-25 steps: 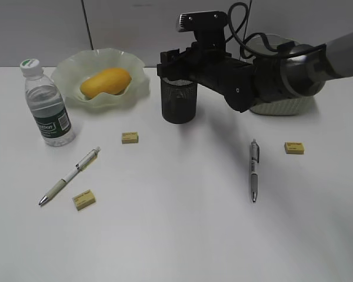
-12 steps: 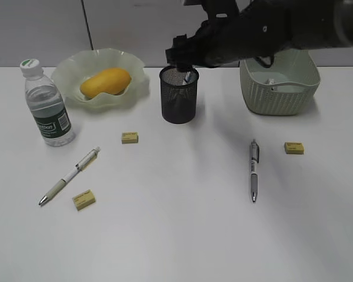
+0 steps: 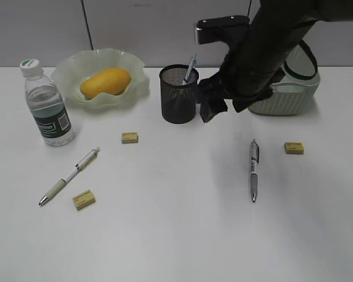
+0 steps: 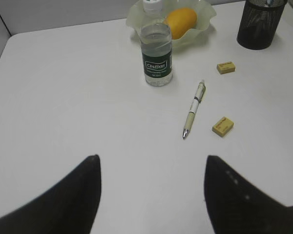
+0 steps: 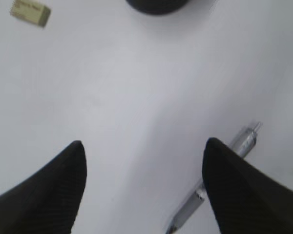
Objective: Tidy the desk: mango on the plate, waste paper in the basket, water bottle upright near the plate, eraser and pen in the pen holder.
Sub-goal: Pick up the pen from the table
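The mango (image 3: 106, 82) lies in the wavy green plate (image 3: 65, 70). To the plate's left the water bottle (image 3: 47, 111) stands upright. A pen (image 3: 190, 69) sticks out of the black mesh pen holder (image 3: 178, 97). My right gripper (image 3: 210, 104) hangs open just right of the holder, and its wrist view shows the open gripper (image 5: 144, 141) above bare desk beside a silver pen (image 5: 244, 141). The left gripper (image 4: 152, 158) is open and empty, over the desk's left side. Erasers (image 3: 129, 137) (image 3: 84, 200) (image 3: 293, 147) lie loose. The waste paper is hidden.
A white pen (image 3: 70, 175) lies at front left and the silver pen (image 3: 253, 170) at right of centre. The green basket (image 3: 294, 100) stands at the back right, partly behind my right arm. A grey wall runs behind the desk.
My right gripper was over the pen holder. It has drawn away to the holder's right and lower, and a pen now stands in the holder.
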Controlling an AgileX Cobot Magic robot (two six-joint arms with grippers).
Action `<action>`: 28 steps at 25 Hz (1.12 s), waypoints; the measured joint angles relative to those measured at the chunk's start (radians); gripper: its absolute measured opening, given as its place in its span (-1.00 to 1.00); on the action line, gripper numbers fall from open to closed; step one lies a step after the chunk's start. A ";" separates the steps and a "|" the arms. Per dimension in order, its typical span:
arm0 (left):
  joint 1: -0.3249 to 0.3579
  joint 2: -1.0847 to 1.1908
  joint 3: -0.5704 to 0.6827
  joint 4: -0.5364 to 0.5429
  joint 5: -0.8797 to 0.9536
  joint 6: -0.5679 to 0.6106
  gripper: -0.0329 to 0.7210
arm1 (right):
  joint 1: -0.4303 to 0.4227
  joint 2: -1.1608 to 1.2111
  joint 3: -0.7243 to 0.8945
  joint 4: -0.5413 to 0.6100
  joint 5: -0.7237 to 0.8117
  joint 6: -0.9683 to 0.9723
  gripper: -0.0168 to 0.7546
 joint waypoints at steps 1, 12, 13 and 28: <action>0.000 0.000 0.000 0.000 0.000 0.000 0.42 | 0.000 0.000 0.000 0.000 0.037 0.000 0.55; 0.000 0.000 0.000 0.000 0.000 0.000 0.41 | 0.000 -0.003 0.000 -0.070 0.282 -0.006 0.55; 0.000 0.000 0.000 0.000 0.000 0.000 0.41 | 0.000 -0.007 0.000 -0.072 0.294 -0.006 0.55; 0.000 0.000 0.000 0.000 0.000 0.000 0.39 | 0.000 -0.213 0.128 -0.075 0.318 -0.007 0.55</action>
